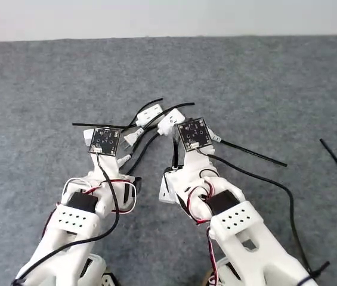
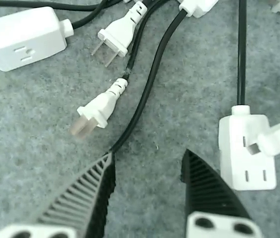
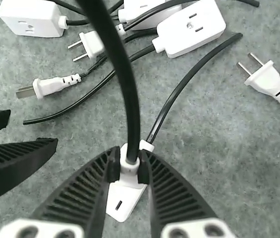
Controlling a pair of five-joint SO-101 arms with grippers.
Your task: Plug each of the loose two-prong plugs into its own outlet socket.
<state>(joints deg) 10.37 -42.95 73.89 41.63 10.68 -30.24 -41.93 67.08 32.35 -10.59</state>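
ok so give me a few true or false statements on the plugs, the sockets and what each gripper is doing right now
1. The right gripper is shut on a white plug at its cord end. True.
2. The left gripper holds a plug. False: it is open and grips nothing.
3. Ahead of the left gripper, a near plug and a far plug lie loose on the carpet. True.
4. The near plug is seated in a socket. False: its two prongs are bare and touch no socket.
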